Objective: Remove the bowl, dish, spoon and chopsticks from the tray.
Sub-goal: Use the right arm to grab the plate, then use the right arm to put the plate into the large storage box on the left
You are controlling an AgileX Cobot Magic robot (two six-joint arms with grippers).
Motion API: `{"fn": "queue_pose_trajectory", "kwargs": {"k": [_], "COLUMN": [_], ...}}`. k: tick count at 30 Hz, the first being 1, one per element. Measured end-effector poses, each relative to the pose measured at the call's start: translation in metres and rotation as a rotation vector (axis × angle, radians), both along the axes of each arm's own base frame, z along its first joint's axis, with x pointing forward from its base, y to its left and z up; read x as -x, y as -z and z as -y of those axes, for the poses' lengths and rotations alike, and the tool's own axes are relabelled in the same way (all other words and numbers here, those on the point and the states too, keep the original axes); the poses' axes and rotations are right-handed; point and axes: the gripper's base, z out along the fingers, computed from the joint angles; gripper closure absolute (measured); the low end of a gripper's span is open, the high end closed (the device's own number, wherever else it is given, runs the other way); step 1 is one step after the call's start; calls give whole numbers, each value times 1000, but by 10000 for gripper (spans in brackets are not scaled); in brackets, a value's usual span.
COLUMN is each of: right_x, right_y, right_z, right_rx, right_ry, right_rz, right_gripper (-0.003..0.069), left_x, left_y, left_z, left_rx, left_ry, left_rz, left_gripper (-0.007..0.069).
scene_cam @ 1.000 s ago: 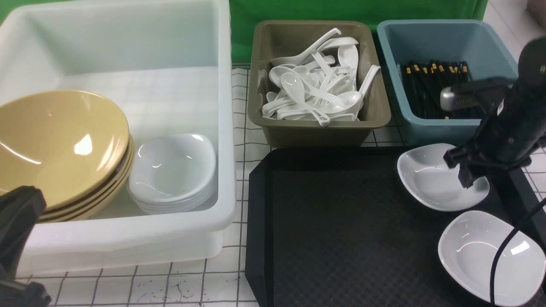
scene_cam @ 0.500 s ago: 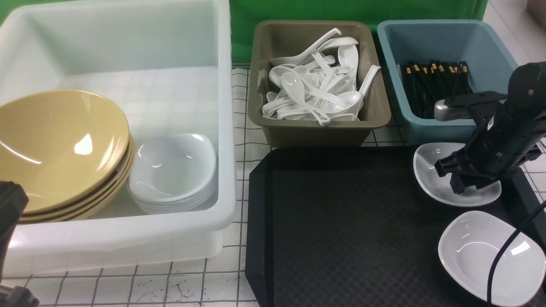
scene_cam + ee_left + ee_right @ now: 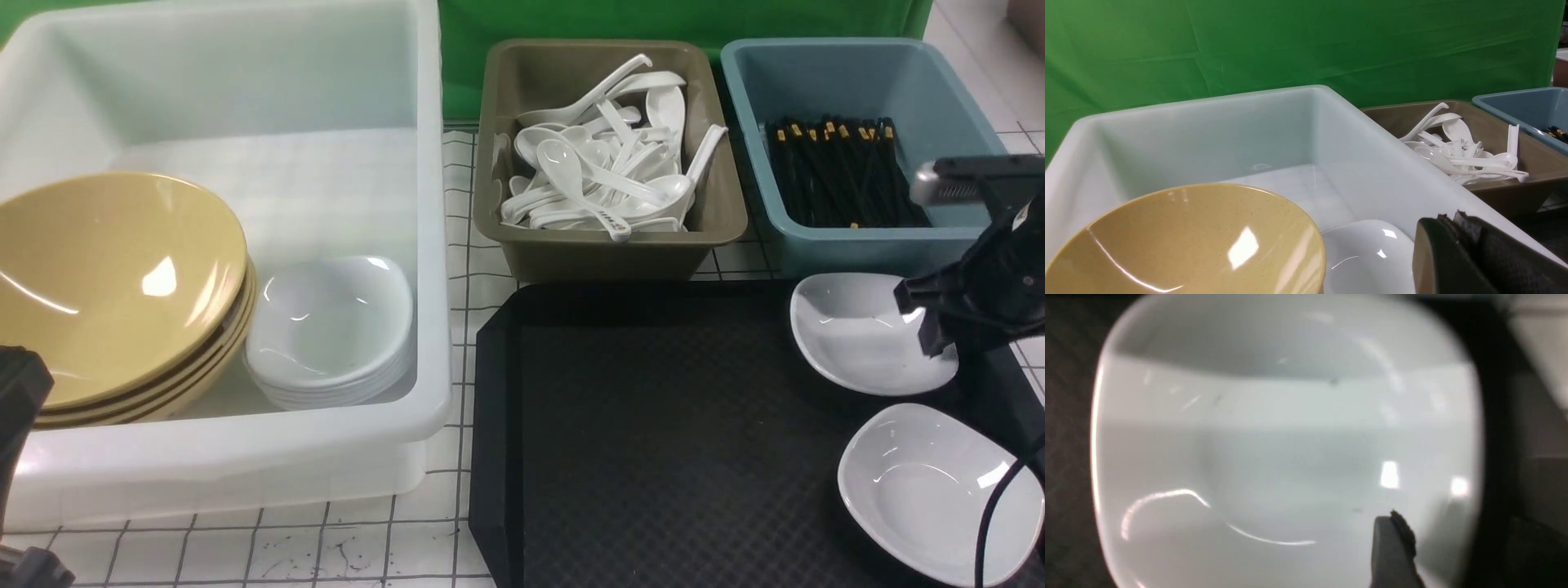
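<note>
The black tray (image 3: 653, 457) lies on the gridded table (image 3: 343, 555), right of centre, and most of its textured floor is bare. Two white dishes sit along its right side. The far dish (image 3: 857, 335) is in the far right corner with its back edge at the tray's rim. The near dish (image 3: 922, 490) is closer to the robot, and a strip of tray shows between the two.

The right arm (image 3: 1000, 269) hangs over the far dish's right edge, its jaws spread and holding nothing. In the blurred right wrist view, one dark fingertip (image 3: 1392, 543) is above the inside of the far dish (image 3: 1274, 449), close to the rim. Whether it touches I cannot tell. The arm's black cable (image 3: 982, 523) loops across the right part of the near dish.

Close behind the far dish rises the near wall of the blue tub (image 3: 857, 249), where the chopsticks (image 3: 841, 171) lie bundled, most gold bands at the far end. To its left, just beyond the tray's far rim, the olive tub (image 3: 604, 257) holds a heap of white spoons (image 3: 588, 163). The marked spoon (image 3: 611, 220) lies at the front of the heap, by the tub's near wall.

Left of the tray, a strip of table apart, stands the big white tub (image 3: 245, 457). Inside it the bowl (image 3: 122, 269) tops a tilted stack of mustard bowls, right beside a stack of white dishes (image 3: 331, 327). The left arm (image 3: 16, 408) is raised at the tub's near left corner. The left wrist view shows its jaws pressed together with nothing between them. A green backdrop (image 3: 653, 20) closes the far side.
</note>
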Motion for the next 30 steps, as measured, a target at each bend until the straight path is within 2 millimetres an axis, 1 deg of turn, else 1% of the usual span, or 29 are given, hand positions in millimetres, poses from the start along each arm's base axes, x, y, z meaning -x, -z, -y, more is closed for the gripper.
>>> {"fn": "queue_pose_trajectory", "kwargs": {"k": [4,6,9,11,13,14,18,19,20,21,23,24,25,28,30], "right_x": [-4,-6,-9,-10,-9,-9,3,5,11,12,24,24,27,46,54], "right_y": [15,19,21,18,10,9,-18,-22,-31,-33,-58,-58,-64,-99,-114], "right_z": [-7,-9,-10,-12,-14,-15,-29,-32,-38,-40,-55,-56,-58,-77,-94], "right_rx": [-83,-107,-118,-136,-160,-163,-279,-285,-299,-304,-314,-314,-315,-350,-393], "right_ry": [14,6,-6,-10,-25,-28,-134,-157,-196,-208,-285,-289,-300,-359,-397], "right_rz": [-23,-22,-4,14,34,35,53,61,71,72,129,129,142,246,316], "right_gripper": [270,295,363,445,484,487,582,587,588,588,588,588,588,588,588], "left_x": [0,0,0,0,0,0,0,0,0,0,0,0,0,0,0], "left_y": [0,0,0,0,0,0,0,0,0,0,0,0,0,0,0], "left_z": [0,0,0,0,0,0,0,0,0,0,0,0,0,0,0], "left_rx": [0,0,0,0,0,0,0,0,0,0,0,0,0,0,0], "left_ry": [0,0,0,0,0,0,0,0,0,0,0,0,0,0,0], "left_rz": [0,0,0,0,0,0,0,0,0,0,0,0,0,0,0], "left_gripper": [631,631,631,631,631,631,631,631,631,631,631,631,631,631,631]}}
